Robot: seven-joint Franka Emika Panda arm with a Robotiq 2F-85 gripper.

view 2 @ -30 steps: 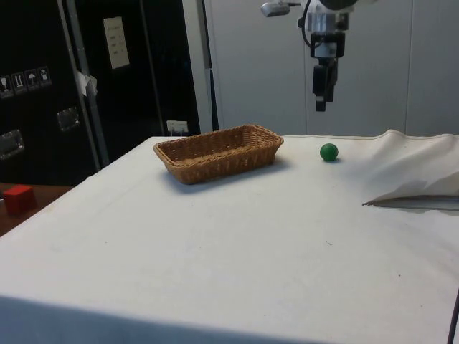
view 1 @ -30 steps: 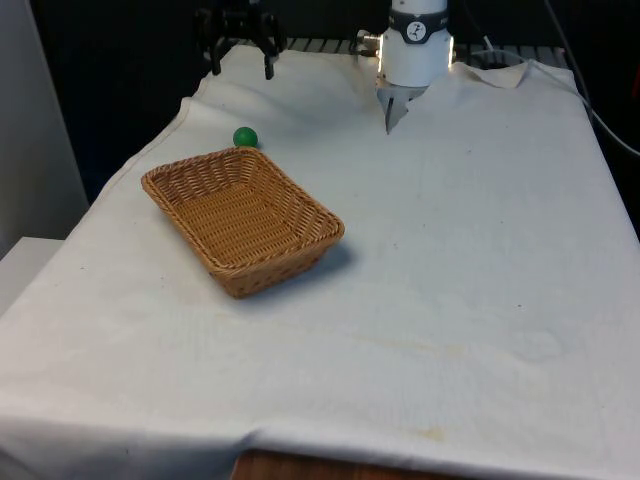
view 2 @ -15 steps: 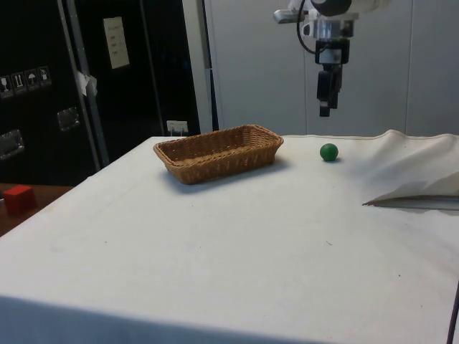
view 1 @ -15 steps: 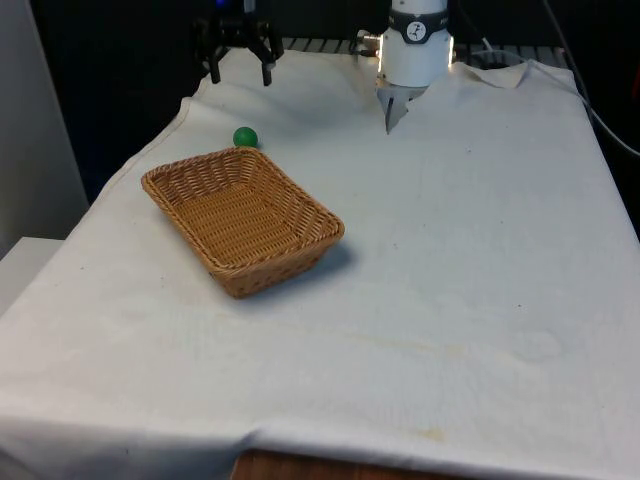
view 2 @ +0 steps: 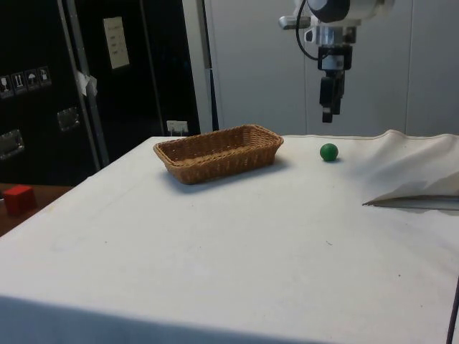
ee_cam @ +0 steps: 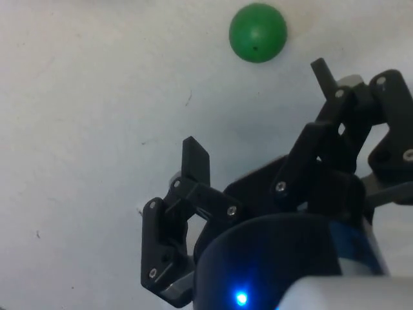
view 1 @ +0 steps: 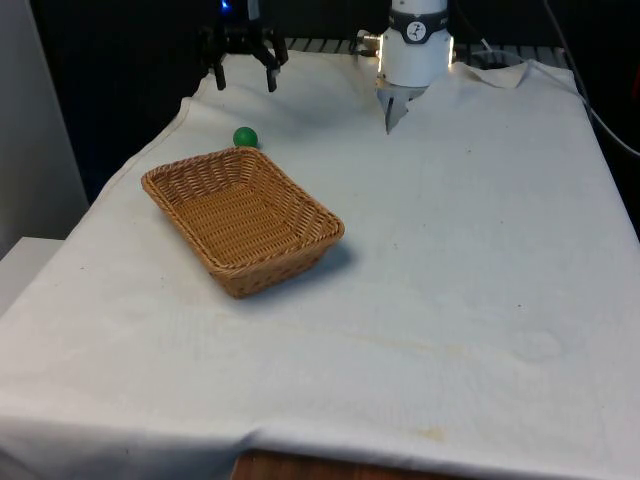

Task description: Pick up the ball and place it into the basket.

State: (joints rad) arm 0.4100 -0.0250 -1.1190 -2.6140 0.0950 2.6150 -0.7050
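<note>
White cloth is covering the whole bench (view 1: 470, 250), with dark cabinets standing behind it in the side view. A small, round green ball (view 1: 245, 137) is lying on the cloth near the far edge, on the front view's left. It is sitting just beyond the far corner of a rectangular woven wicker basket (view 1: 243, 218), close to it but outside it, and the basket is holding nothing.

The black two-finger claw (view 1: 245, 77) is hanging in the air above the cloth, with its fingers pointing downward and spread apart, gripping nothing. In the side view the claw (view 2: 328, 112) is hovering almost straight above the ball (view 2: 328, 151), well clear of it. From the wrist view, the ball (ee_cam: 257, 32) is lying beyond the fingertips (ee_cam: 195, 155), not between them.
</note>
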